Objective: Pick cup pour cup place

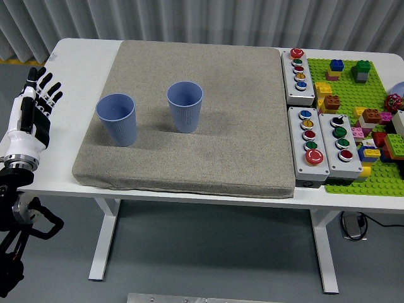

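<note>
button boxes [314, 136], green brick baseplate [372, 180]

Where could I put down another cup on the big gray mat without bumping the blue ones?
The gray mat is bare right of the right blue cup, up to the button boxes, and along its front edge. The gap between that cup and the left blue cup is narrow. The green brick plate is crowded.

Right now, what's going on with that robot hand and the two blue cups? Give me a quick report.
Left hand open, above the table's left end, holding nothing. Two blue cups upright on grey mat, untouched. Path clear.
</note>
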